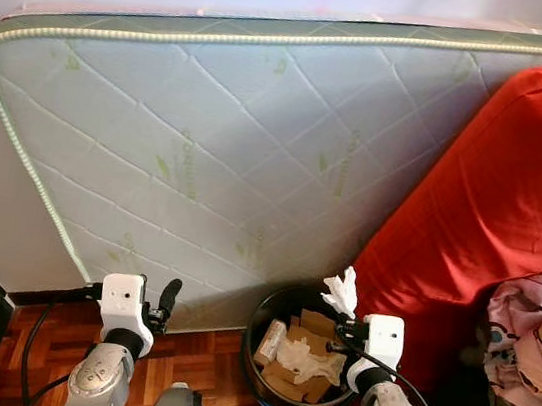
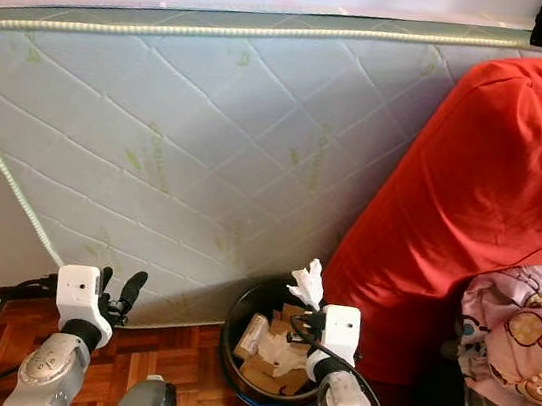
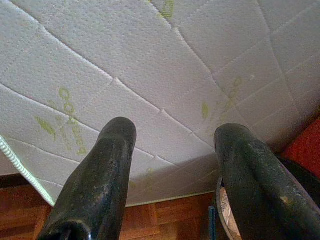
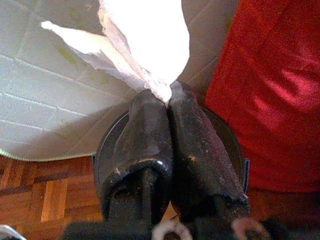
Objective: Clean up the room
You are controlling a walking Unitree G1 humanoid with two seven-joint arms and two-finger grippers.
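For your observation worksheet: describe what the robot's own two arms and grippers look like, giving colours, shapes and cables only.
Both arms are silver metal with rounded joints. Each ends in a boxy white wrist housing and a gripper with two long black fingers: the left gripper and the right gripper. The fingers are thick, rounded and scuffed. A black cable loops beside each forearm.

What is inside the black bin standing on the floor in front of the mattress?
The black bin holds torn cardboard pieces and crumpled white paper. Whatever lies beneath them, and the bin's bottom, is covered. The right gripper holds a white tissue above the rim.
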